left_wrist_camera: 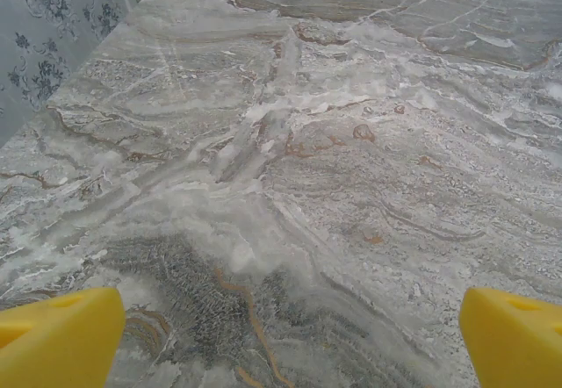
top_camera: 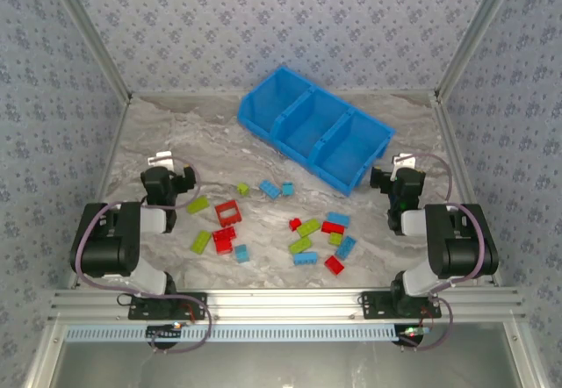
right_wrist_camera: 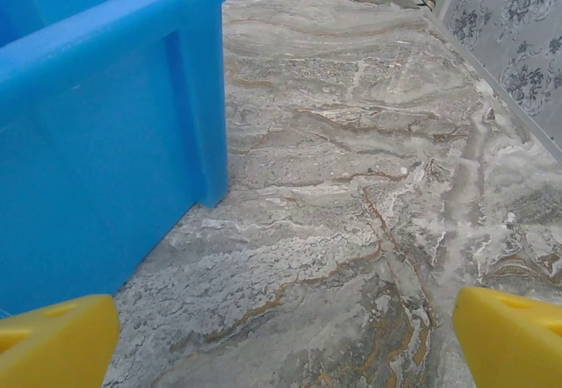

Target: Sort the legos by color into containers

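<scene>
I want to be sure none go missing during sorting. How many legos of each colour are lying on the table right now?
Red legos: 5 (one is a hollow frame; the chunk just below it may be two bricks touching)
Yellow-green legos: 6
Light blue legos: 6
Total: 17
</scene>
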